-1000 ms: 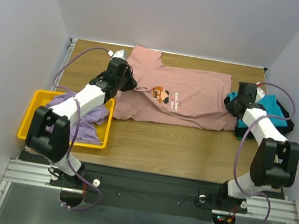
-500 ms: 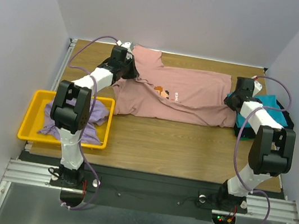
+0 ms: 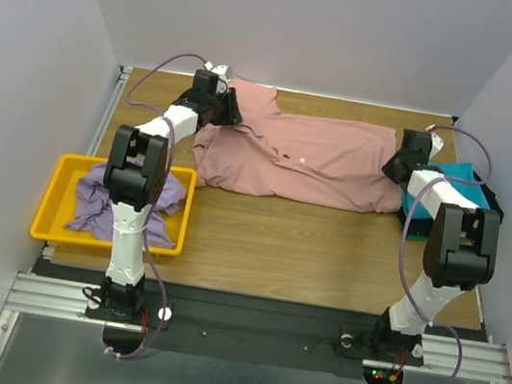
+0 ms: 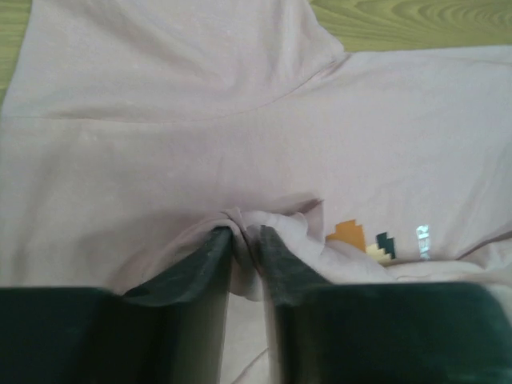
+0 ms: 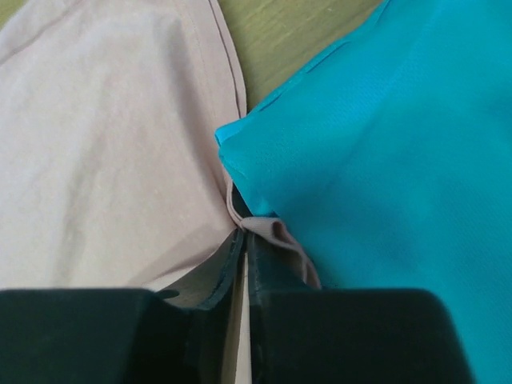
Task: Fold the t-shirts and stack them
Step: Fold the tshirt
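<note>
Both ends of the pink t-shirt (image 3: 309, 162) are being held; it is lying spread along the far side of the table (image 3: 277, 244). Left gripper (image 4: 246, 236) is pinching a pucker of cloth, jaws narrow. Right gripper (image 5: 244, 236) is nipping the hem, nearly closed, against the teal t-shirt (image 5: 384, 144) at far right. Lavender t-shirt (image 3: 129, 196) is sitting in the yellow bin (image 3: 83, 240), near left.

pink tee (image 3: 328, 169) chest print (image 4: 364, 238): partly tucked in fold, unreadable | black tee (image 3: 495, 203): mostly under teal tee (image 3: 461, 176), right of frame | lavender tee (image 3: 89, 200): part behind left arm (image 3: 138, 168)
</note>
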